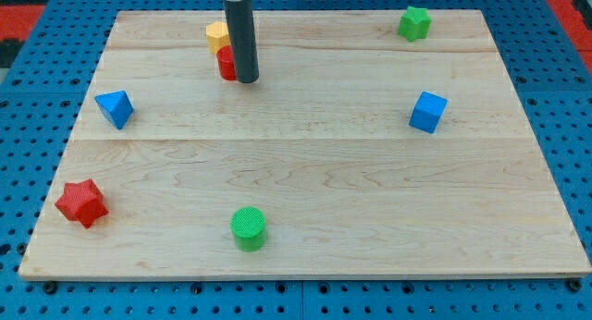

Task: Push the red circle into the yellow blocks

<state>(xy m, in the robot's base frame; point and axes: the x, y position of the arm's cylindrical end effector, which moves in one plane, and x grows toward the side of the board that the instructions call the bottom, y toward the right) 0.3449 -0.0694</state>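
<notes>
The red circle (225, 64) lies near the view's top, left of centre, partly hidden behind my rod. A yellow block (216, 35) sits just above it and touches it; I can make out only one yellow block, its shape unclear. My tip (247, 80) rests on the board right against the red circle's lower right side.
A wooden board (305, 181) carries a blue triangle-like block (115, 108) at the left, a red star (81, 203) at the bottom left, a green circle (248, 227) at the bottom, a blue cube (427, 112) at the right and a green star (414, 23) at the top right.
</notes>
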